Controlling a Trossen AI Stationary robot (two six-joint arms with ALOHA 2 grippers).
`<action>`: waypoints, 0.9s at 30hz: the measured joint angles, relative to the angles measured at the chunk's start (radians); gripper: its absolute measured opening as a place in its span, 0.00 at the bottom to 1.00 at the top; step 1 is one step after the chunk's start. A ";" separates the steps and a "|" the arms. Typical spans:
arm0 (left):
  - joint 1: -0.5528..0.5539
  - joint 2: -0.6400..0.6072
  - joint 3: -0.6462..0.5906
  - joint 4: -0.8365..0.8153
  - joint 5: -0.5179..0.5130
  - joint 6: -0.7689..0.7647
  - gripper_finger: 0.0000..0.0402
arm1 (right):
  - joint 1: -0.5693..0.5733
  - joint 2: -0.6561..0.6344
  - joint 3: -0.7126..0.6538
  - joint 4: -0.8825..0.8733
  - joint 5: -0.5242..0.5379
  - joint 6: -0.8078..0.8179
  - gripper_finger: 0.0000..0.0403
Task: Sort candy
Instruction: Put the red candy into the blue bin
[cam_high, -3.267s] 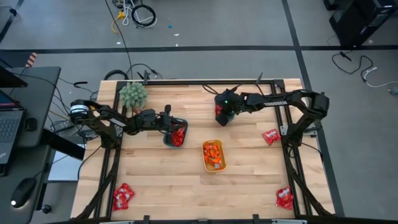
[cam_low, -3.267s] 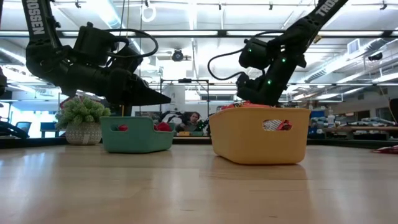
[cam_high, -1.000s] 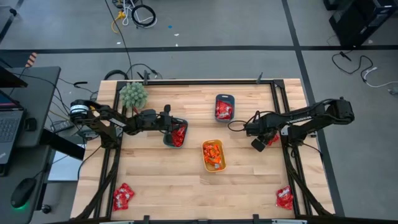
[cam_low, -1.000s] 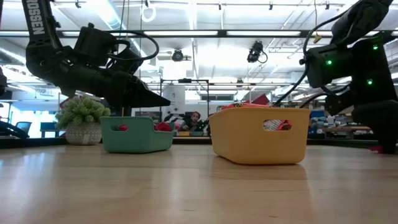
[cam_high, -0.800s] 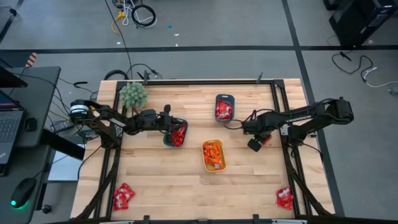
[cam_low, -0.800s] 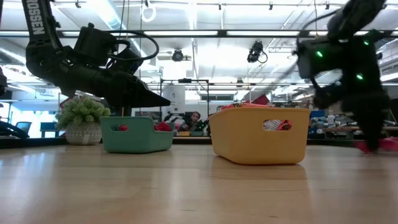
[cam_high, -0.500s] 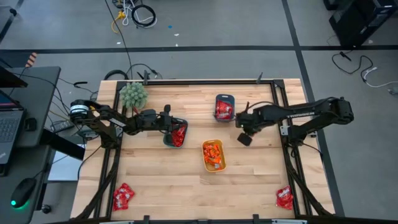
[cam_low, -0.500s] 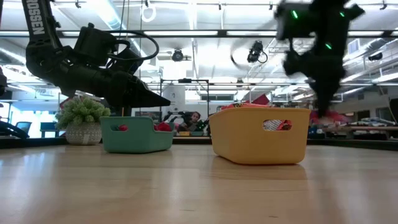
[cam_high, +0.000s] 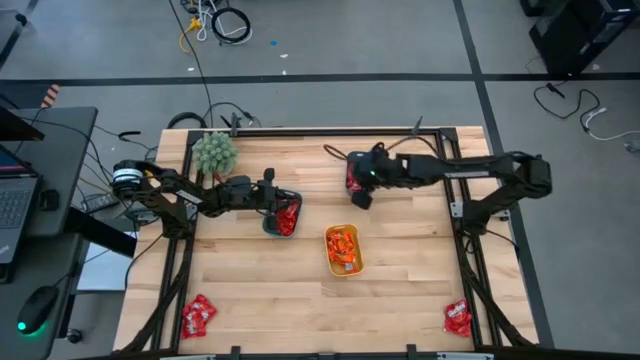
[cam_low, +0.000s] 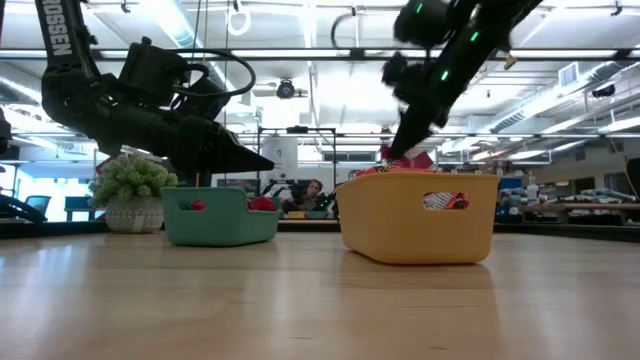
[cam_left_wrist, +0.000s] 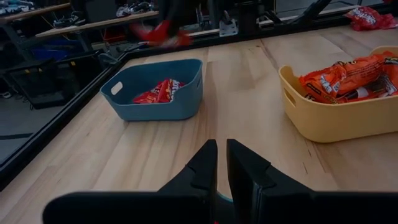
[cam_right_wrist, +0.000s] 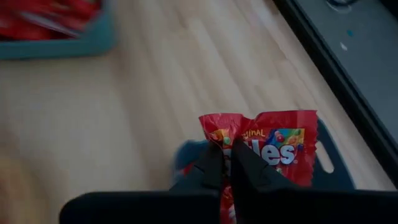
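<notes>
— What do we see of the table and room?
— We see pale wood, a lit workshop beyond, and red candy packs lying at both near corners.

— And the grippers?
— Our right gripper, over the blue tray near the far edge, pinches a red candy packet. Our left gripper, fingers nearly closed and holding nothing, hovers above the teal tray.

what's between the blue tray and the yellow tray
Bare wood only between the blue tray and the yellow tray, shown clearly in the left wrist view.
</notes>
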 joint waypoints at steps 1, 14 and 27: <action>0.000 0.000 0.000 0.000 0.000 0.000 0.09 | -0.022 0.026 0.000 0.018 -0.004 -0.008 0.02; 0.000 0.000 0.000 0.010 -0.061 -0.020 0.09 | -0.179 0.230 -0.001 0.094 -0.024 0.088 0.08; 0.000 -0.056 0.000 -0.016 0.017 -0.052 0.06 | -0.122 0.132 -0.001 0.072 -0.025 0.135 0.54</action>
